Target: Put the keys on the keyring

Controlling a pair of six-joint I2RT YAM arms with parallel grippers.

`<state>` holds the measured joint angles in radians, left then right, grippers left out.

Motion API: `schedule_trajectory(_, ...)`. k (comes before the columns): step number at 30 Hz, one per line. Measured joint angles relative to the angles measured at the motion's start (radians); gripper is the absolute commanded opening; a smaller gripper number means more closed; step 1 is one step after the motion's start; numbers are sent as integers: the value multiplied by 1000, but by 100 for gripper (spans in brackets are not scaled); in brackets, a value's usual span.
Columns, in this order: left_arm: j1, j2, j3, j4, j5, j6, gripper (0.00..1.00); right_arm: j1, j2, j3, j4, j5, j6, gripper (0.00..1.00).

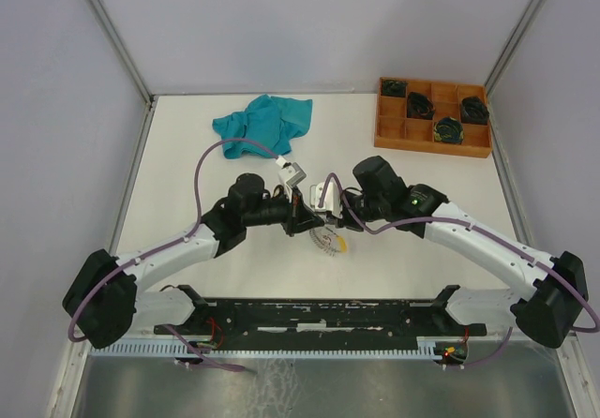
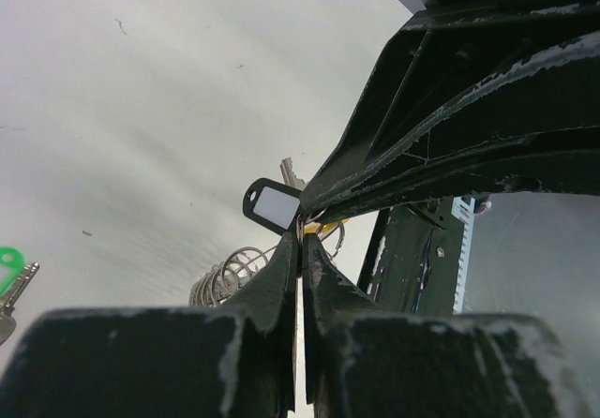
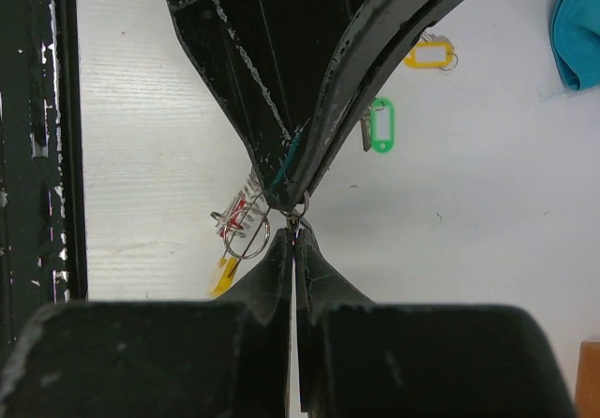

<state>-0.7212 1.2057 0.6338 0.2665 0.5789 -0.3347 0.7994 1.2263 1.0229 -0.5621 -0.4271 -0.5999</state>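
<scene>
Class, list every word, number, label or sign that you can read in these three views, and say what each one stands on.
No text can be read in any view.
The black plastic key tag has a blank white window.
The yellow plastic key tag has a blank white window.
The green plastic key tag shows no writing.

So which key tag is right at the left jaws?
The black tag: it sits right against the tips of the shut jaws. The green tag and the yellow tag lie apart on the table.
</scene>
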Motion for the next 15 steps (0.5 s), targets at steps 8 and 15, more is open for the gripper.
schedule_trajectory(8,-2,-25,0,-1,-29,0,3,2,-44,-36,41,30,10,1)
schedule_trajectory(15,-3,-104,-32,14,-66,2,3,4,-64,-40,76,-1,15,1)
